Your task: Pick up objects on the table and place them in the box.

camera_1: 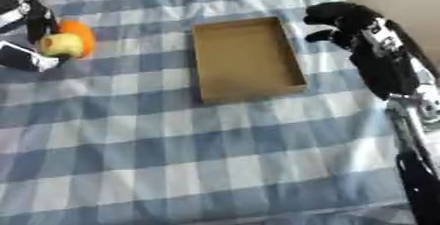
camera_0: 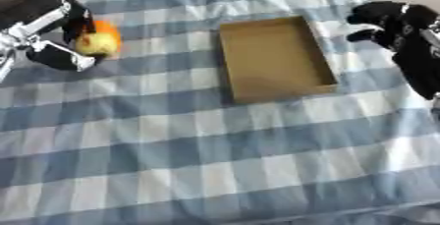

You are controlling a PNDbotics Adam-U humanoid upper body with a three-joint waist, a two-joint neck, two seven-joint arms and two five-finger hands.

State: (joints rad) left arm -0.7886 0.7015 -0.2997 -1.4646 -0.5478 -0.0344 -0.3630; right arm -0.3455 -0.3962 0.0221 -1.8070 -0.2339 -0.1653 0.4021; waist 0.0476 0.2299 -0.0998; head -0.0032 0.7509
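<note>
Nothing's in the box (camera_0: 275, 59) yet, it's sitting bare mid-worktop (camera_0: 215, 160) on the checked cloth. Left hand (camera_0: 53, 32) out at the far left has its fingers curled round a yellow fruit (camera_0: 97, 43) with something orange (camera_0: 106, 28) on the table behind it. Right hand (camera_1: 340, 20) hangs just right of the box, fingers open, holding nothing, so basically everything's left to do.

No writing, label, brand, number or sign can be read anywhere, on the box (camera_0: 275, 59) or elsewhere.

A soft, matt checked cloth (camera_0: 215, 160) lies under a dull brown cardboard box (camera_0: 273, 58), smooth-walled and unprinted.
</note>
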